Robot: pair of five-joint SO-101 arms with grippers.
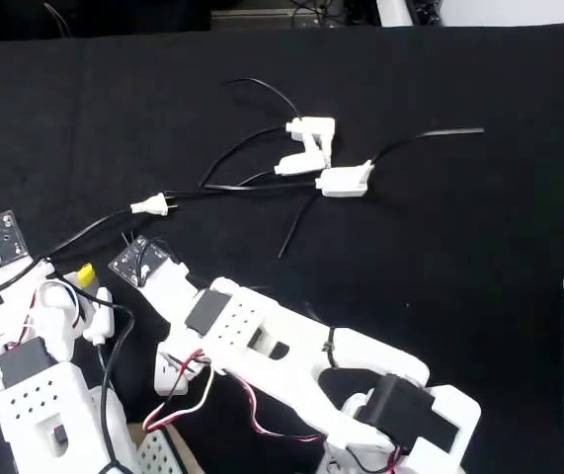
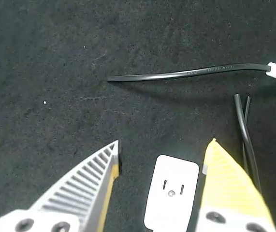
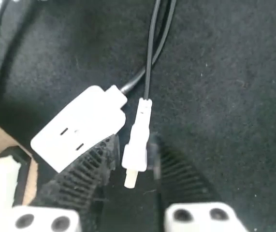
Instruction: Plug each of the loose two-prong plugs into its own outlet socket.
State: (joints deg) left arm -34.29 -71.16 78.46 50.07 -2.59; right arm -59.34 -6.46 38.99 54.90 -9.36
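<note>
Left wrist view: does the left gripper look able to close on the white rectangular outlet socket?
Probably yes. The white rectangular outlet socket lies face up between the open fingers of the left gripper, nothing over it; the thin black cable runs outside the yellow finger.

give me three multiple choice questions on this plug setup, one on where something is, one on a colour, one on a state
1. Where is the white outlet socket in the left wrist view?
A) between the fingers of the left hand
B) stacked on a plug
C) hanging off the table edge

2. What colour are the cables?
A) red
B) black
C) white

3. The loose plug in the high view is:
A) seated in a socket
B) taped down
C) lying unplugged on the cloth

Answers: 1 A, it sits in the gap beside the yellow finger. 2 B, every lead is black. 3 C, its prongs are bare, with no socket on them.
</note>
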